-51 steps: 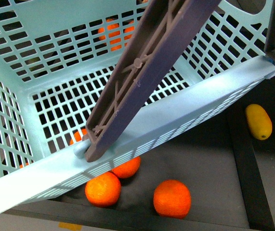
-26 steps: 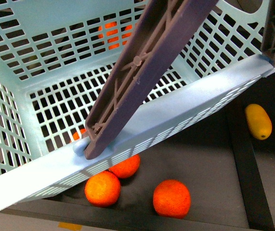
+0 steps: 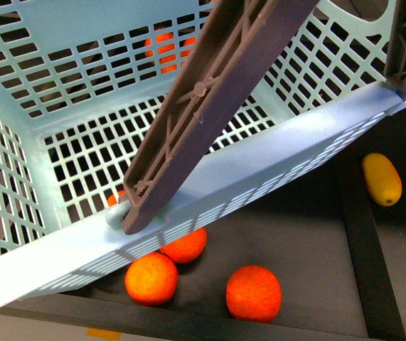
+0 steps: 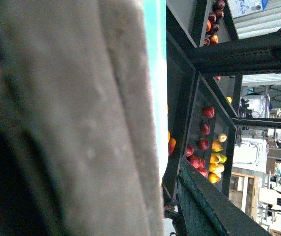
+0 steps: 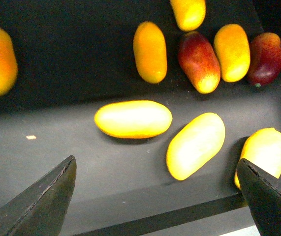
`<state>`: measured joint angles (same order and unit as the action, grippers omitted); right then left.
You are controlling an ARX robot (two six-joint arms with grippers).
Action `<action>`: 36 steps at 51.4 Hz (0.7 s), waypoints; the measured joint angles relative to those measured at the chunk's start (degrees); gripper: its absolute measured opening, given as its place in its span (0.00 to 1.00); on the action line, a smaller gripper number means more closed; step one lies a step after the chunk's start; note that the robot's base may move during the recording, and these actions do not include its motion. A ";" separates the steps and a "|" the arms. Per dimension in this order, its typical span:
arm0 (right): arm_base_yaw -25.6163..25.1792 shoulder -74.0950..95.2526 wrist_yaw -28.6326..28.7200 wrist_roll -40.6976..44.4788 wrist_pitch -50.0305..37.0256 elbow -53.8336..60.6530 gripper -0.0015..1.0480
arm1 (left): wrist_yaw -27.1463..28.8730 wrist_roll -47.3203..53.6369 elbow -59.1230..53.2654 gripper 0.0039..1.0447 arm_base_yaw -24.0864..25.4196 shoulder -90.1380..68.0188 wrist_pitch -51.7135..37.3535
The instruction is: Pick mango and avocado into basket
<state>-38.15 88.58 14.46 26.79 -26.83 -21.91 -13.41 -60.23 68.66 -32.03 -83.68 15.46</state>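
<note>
The aqua basket point(image 3: 274, 163) hangs tilted and fills most of the front view, its brown-grey handle point(image 3: 203, 106) slanting across it. That handle shows as a close blur point(image 4: 81, 123) in the left wrist view, where one of my left gripper's own fingers shows at the bottom; it is shut on the basket. One yellow mango point(image 3: 381, 179) lies on the dark shelf to the right of the basket. My right gripper point(image 5: 155, 196) hovers open over several mangoes, the nearest a yellow one point(image 5: 195, 145) just beyond the gap, another point(image 5: 133, 119) beside it. No avocado is in view.
Round oranges point(image 3: 254, 293) lie on the dark shelf point(image 3: 309, 234) under the basket's rim, others showing through its slots. Red-and-yellow mangoes point(image 5: 198, 61) sit further back. The shelf's front lip point(image 5: 145, 216) runs between my right fingertips. Shelves of red apples point(image 4: 204, 142) show in the left wrist view.
The basket has risen slightly in the front view, its rim and handle foot a little higher. The mango and the oranges have not moved.
</note>
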 joint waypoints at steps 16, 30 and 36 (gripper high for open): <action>-1.18 23.93 0.74 25.66 8.33 -15.21 0.92 | -0.02 0.00 0.00 0.27 0.00 0.00 0.00; 1.95 36.96 -0.07 29.40 16.48 -28.87 0.92 | 0.02 0.00 0.00 0.27 0.00 0.00 0.00; 2.38 41.62 -1.60 29.62 17.29 -33.42 0.92 | 0.00 0.00 0.00 0.27 0.00 0.00 0.00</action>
<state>-35.77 130.19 12.86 56.40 -9.54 -55.33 -13.41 -60.23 68.66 -32.03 -83.68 15.46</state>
